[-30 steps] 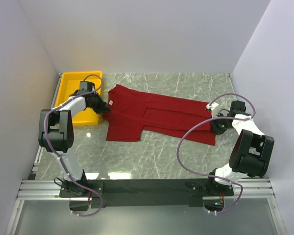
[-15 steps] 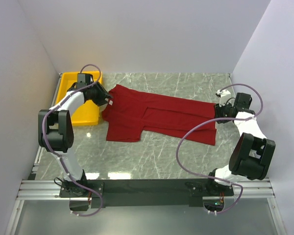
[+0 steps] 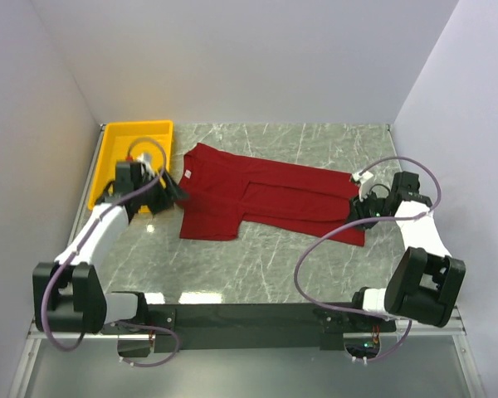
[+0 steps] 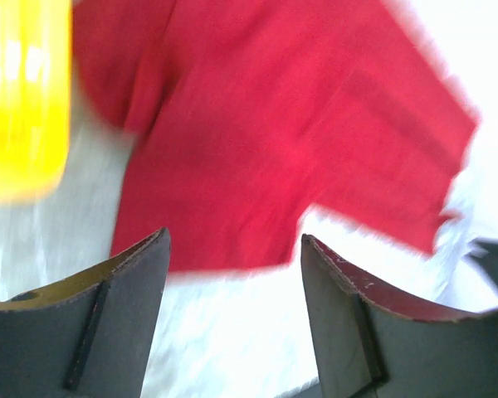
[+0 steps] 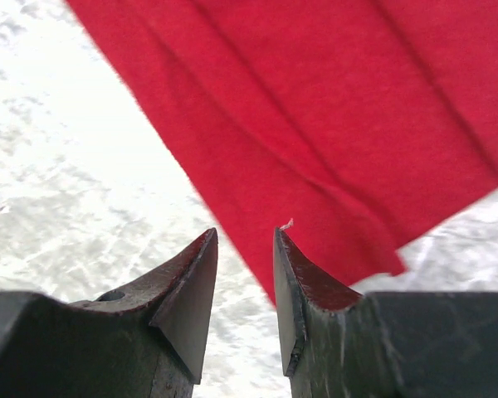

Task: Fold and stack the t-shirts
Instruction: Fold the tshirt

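Red t-shirt (image 3: 266,195) lies flat on the bench (image 3: 266,265), long axis left to right. Its collar end is just beside the left claw (image 3: 173,192) and its hem beside the right claw (image 3: 365,207); both claws are parted and empty.

The left arm (image 3: 95,236) and right arm (image 3: 419,234) share one construction: white moulded link shells joined by black rounded joint housings. A grey-purple cable (image 3: 301,264) runs in loose external loops along each arm. Both bases sit on a black mounting plate (image 3: 249,315) fixed to a silver aluminium rail (image 3: 249,334). The left end effector (image 4: 232,236) and right end effector (image 5: 245,232) each carry two matte black, wedge-shaped fingers (image 4: 108,323) tapering to thin tips; one right finger shows a round recess.
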Tool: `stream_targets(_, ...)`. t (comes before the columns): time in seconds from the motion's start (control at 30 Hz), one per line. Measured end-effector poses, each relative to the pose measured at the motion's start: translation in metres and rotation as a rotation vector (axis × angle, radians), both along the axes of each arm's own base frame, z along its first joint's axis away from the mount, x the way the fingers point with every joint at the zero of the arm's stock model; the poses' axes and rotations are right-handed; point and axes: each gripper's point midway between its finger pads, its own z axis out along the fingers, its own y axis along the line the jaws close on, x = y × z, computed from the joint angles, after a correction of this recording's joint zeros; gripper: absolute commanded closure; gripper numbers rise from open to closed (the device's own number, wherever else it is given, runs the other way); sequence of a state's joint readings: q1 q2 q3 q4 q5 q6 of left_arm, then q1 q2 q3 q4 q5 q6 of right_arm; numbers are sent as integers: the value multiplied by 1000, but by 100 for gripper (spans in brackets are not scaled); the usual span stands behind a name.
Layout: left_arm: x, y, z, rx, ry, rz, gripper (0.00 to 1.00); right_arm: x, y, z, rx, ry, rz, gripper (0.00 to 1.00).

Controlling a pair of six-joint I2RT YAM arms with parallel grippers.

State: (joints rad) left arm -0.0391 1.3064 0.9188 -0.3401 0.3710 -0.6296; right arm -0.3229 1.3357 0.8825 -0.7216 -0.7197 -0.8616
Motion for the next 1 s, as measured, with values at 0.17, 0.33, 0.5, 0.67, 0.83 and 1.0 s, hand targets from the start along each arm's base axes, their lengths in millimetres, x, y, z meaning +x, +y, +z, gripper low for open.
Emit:
stream_targets(0.17,-71,3,-70,34,229,22,35,-14,11,-4,35,11,11,60)
stream_targets(0.33,-91,8,-101,93,335,76,36,-15,16,-4,61,19,9,60)
stream_targets(0.5,-85,5,-125,173,386,89,41,-15,19,-2,76,19,9,60)
stream_targets(0.67,-70,3,-130,204,371,111,61,-16,20,4,71,-3,6,60)
stream_targets(0.83,-65,3,-132,218,356,136,95,-19,22,7,74,-15,2,60)
stream_targets(1.0,-59,-2,-123,201,325,133,99,-20,23,6,79,-12,2,61)
